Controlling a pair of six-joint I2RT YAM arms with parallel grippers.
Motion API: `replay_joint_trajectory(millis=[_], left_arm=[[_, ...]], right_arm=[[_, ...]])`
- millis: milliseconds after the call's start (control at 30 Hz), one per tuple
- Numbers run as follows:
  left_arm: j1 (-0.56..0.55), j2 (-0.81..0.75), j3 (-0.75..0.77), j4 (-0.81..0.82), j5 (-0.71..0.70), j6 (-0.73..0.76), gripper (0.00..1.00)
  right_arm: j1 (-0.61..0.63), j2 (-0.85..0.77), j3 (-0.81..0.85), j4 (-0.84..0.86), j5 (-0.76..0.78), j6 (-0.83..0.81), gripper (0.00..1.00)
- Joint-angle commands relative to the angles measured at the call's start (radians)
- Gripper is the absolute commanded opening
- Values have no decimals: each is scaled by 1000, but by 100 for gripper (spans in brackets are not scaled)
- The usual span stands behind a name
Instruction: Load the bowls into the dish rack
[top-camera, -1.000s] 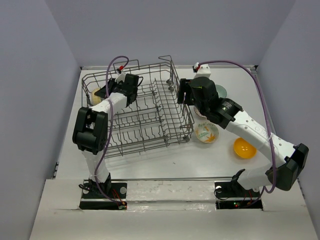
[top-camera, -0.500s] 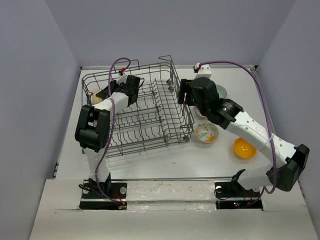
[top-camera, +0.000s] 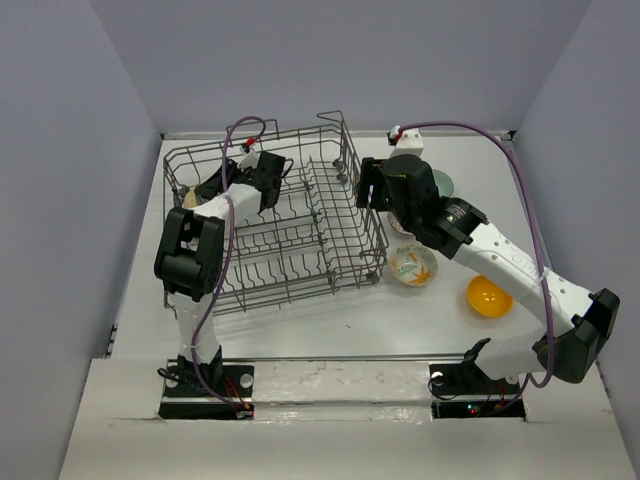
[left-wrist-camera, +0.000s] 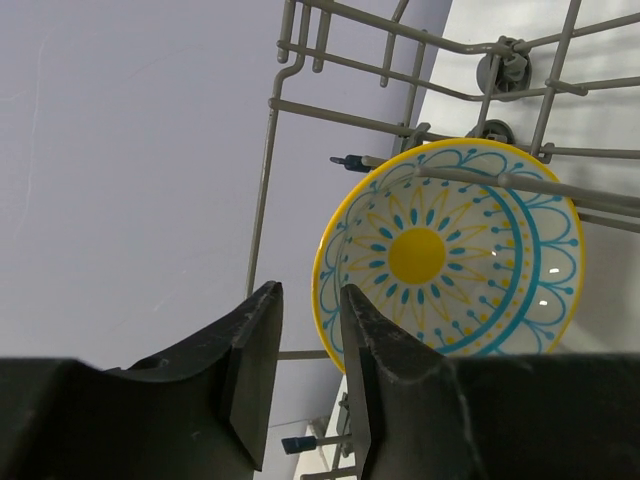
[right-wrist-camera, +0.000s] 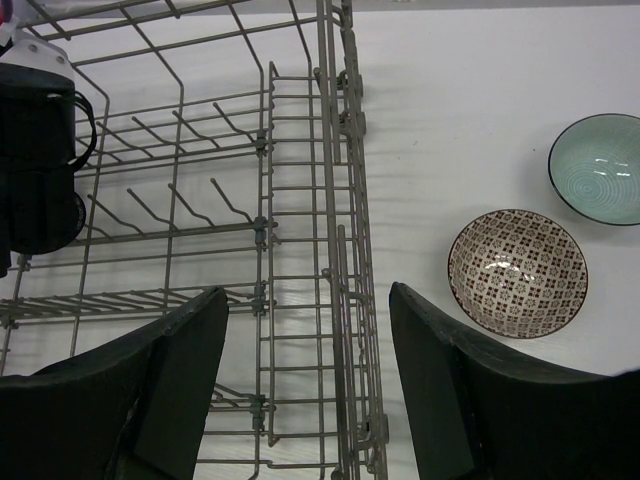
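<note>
The white bowl with the yellow floral centre (left-wrist-camera: 450, 260) stands on edge in the far left corner of the dish rack (left-wrist-camera: 270, 150), leaning against the tines. My left gripper (left-wrist-camera: 310, 300) is just in front of its rim, open a little, with nothing between the fingers. From above, that bowl (top-camera: 188, 197) shows beside the left gripper (top-camera: 207, 185). My right gripper (right-wrist-camera: 308, 300) hangs wide open and empty over the rack's right side wall (right-wrist-camera: 327, 150). The brown patterned bowl (right-wrist-camera: 517, 272) and the teal bowl (right-wrist-camera: 598, 168) lie on the table to its right.
The leaf-pattern bowl (top-camera: 412, 266) lies just right of the rack's near right corner (top-camera: 380, 262). The orange bowl (top-camera: 489, 296) sits further right, by the right arm's forearm. The left arm's wrist (right-wrist-camera: 35, 160) reaches over the rack's left half. Enclosure walls stand close on three sides.
The left jaws have parted from shut, and the floral bowl now rests on the rack alone. The left arm has edged slightly. The right arm has hardly moved.
</note>
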Motion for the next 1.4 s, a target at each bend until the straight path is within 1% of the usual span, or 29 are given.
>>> replay_joint_trajectory(millis=[0,167,367,500,533,567,600,700,800,900,933,1033,1100,1133,1167,1200,1233,1267,1333,1367], left_arm=[[-6,-30,45,-4,-55,-17,44],[-6,-47,45,-7,-64,-19,50],[-6,-71,64,-35,-78,-29,51],[-7,-96,104,-107,-82,-77,53],[-7,-100,117,-128,-84,-121,55],[-10,-108,153,-192,-78,-150,56],[-13,-108,173,-193,-70,-190,57],[-23,-131,258,-363,-6,-333,59],[-40,-165,311,-415,33,-426,60],[-52,-206,348,-454,125,-482,61],[-59,-243,351,-449,192,-489,61],[-69,-332,348,-414,319,-514,62],[-87,-411,316,-360,494,-519,63],[-87,-444,298,-336,495,-520,63],[-96,-473,273,-311,560,-519,63],[-99,-535,218,-281,585,-519,63],[-101,-569,191,-224,640,-519,63],[-104,-599,131,-193,666,-517,64],[-104,-678,89,-129,735,-519,66],[-104,-697,62,-118,755,-522,66]], right_arm=[[10,-34,3,54,25,2,72],[10,-34,1,55,25,3,72],[10,-34,4,54,24,0,72],[10,-35,4,55,24,-1,72],[10,-35,6,55,24,0,72],[10,-35,6,54,24,0,72],[10,-35,7,54,22,0,72],[10,-35,16,54,16,-1,72],[10,-38,26,54,17,-1,71],[10,-43,35,52,19,-1,71],[10,-47,42,52,19,-3,72],[10,-55,52,51,56,-9,72],[10,-60,53,52,157,-26,73],[10,-60,53,52,200,-26,74],[-12,-58,52,52,241,-35,74],[-39,-55,50,49,254,-36,75],[-74,-55,52,45,235,-33,75],[-163,-61,49,29,206,-8,75],[-254,-81,30,28,112,26,75],[-324,-83,17,28,93,32,75]])
